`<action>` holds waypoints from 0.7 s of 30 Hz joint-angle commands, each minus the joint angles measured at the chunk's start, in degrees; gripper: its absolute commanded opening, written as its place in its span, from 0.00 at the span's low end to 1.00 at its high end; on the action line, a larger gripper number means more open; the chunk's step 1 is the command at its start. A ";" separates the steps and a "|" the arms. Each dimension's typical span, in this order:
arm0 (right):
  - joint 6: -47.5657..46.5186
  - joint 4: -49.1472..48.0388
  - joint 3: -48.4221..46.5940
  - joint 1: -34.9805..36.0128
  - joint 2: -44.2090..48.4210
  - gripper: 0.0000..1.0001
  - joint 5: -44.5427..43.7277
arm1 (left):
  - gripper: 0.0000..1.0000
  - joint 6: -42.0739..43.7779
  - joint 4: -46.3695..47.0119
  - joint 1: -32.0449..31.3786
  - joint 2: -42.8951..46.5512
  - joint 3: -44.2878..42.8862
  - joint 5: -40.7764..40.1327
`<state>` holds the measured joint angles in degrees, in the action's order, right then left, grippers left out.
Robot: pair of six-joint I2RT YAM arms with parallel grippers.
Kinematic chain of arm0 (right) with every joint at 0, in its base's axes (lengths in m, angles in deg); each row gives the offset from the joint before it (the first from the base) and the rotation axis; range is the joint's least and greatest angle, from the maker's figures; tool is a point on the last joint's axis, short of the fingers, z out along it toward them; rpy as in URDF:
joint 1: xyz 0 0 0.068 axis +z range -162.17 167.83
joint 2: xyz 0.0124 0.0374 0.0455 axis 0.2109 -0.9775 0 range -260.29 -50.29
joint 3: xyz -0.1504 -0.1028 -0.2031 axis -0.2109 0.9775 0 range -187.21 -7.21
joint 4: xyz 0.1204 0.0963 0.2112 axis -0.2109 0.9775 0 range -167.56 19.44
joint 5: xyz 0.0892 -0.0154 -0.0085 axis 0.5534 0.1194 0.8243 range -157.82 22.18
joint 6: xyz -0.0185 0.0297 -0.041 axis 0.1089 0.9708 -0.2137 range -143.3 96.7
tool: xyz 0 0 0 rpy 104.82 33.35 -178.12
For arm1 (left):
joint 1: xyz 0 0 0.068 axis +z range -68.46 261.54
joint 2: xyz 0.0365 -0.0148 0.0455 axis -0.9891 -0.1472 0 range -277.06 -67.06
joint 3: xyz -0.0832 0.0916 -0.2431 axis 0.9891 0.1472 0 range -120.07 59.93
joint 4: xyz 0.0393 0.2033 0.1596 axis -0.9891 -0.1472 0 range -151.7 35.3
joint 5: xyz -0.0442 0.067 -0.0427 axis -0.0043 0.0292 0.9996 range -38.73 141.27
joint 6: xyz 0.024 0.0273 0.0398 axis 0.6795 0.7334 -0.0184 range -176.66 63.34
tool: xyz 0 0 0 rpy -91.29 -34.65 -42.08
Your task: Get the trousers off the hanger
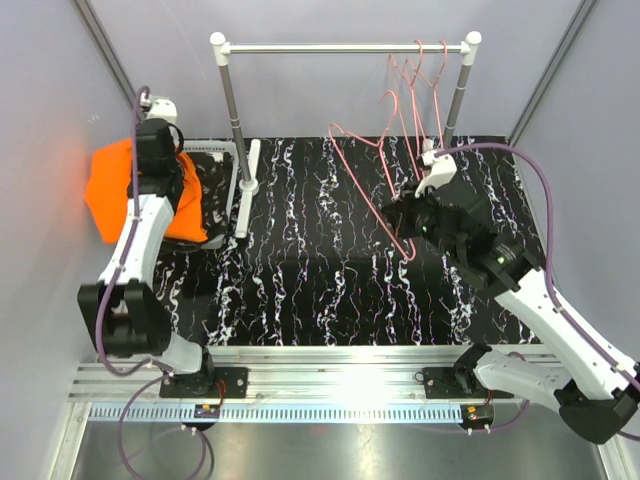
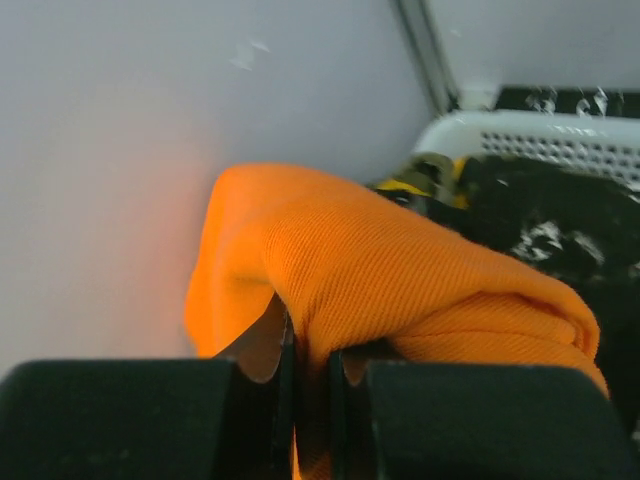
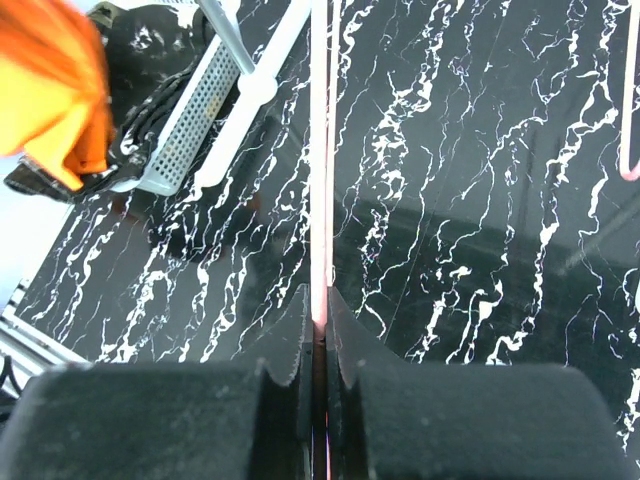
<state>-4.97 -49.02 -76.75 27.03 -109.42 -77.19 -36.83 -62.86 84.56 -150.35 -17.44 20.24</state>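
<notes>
Left gripper (image 2: 310, 352) is pinched tight on a fold of the orange trousers (image 2: 400, 270), its fingers closed with cloth bunched between them; the garment hangs in a heap at the far left of the table (image 1: 320, 290), by the wall and against the left side of the white basket (image 2: 540, 138), though whether it rests on the rim I cannot tell. Right gripper (image 3: 318, 318) is clamped on the thin wire of a pink hanger (image 3: 320, 200), holding it out over the marbled tabletop, well apart from the basket; that hanger carries nothing. Inside the basket lie the black speckled trousers (image 2: 545, 215) and, just behind the orange fold, a bit of the olive-and-yellow trousers (image 2: 428, 176). On the rail (image 1: 340, 47) the other hangers (image 1: 440, 75) also look bare.

By my reading the removal itself is done for all three garments; what seems left is to let the orange pair go into the basket, and perhaps to put the empty hanger back or set it down.
</notes>
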 commanded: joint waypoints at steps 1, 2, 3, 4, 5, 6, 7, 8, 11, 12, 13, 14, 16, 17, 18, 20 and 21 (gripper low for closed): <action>0.75 -1.46 1.33 -0.26 2.09 0.00 1.28 | 0.00 -2.79 1.23 -2.58 -5.47 -7.17 4.75; 0.66 -1.55 1.94 -0.26 2.53 0.00 1.11 | 0.00 -1.91 1.22 -4.15 -7.48 -7.36 4.83; 0.48 -1.64 2.21 -0.26 2.88 0.00 1.02 | 0.00 -1.38 1.48 -6.00 -8.38 -7.36 5.01; 0.39 -1.90 2.65 -0.26 3.06 0.00 1.02 | 0.00 -0.77 1.66 -6.80 -8.99 -7.28 5.18; 0.31 -2.08 3.00 -0.26 3.23 0.00 0.67 | 0.00 0.02 2.01 -7.59 -9.61 -7.19 5.45; 0.13 -2.08 3.18 -0.26 3.32 0.00 0.84 | 0.00 0.38 1.92 -8.47 -11.09 -7.19 6.06; 0.04 -2.34 3.35 -0.26 3.32 0.00 0.93 | 0.00 0.38 1.84 -8.74 -11.80 -7.45 6.59; -0.13 -2.52 3.53 -0.26 3.24 0.00 1.02 | 0.00 -0.06 0.01 -9.09 -13.55 -9.28 7.11; -0.57 -2.69 3.79 -0.35 3.15 0.00 1.02 | 0.00 -4.44 -7.35 -9.09 -16.72 -14.81 7.56; -0.83 -2.69 3.80 -0.27 2.97 0.00 0.93 | 0.00 -5.59 -9.57 -9.09 -17.86 -19.62 7.04; -0.84 -2.69 3.88 -0.26 2.97 0.00 0.75 | 0.00 -7.86 -11.68 -9.09 -20.75 -22.10 5.64; -0.92 -2.69 3.88 -0.26 2.88 0.00 0.67 | 0.00 -9.01 -15.62 -9.09 -22.08 -24.30 4.76; -1.01 -2.78 3.88 -0.26 2.97 0.00 0.75 | 0.00 -11.91 -19.68 -9.09 -26.29 -30.37 2.82; -0.93 -2.78 4.06 -0.26 3.06 0.00 0.67 | 0.02 -12.79 -23.18 -9.09 -27.71 -32.04 1.94; -0.92 -2.78 4.06 -0.26 3.15 0.00 0.58 | 0.05 -13.59 -24.69 -9.00 -28.59 -33.11 1.24; -1.01 -2.35 4.06 -0.26 3.50 0.00 0.23 | 0.06 -16.13 -27.77 -8.57 -30.00 -34.43 0.61; -1.10 -2.17 3.97 -0.26 3.59 0.00 0.23 | 0.09 -17.10 -28.31 -8.22 -29.74 -34.35 1.05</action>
<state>-5.17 -48.98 -72.46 27.03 -106.95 -77.12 -47.91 -85.94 75.97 -179.83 -48.56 22.78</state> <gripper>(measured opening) 0.047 0.094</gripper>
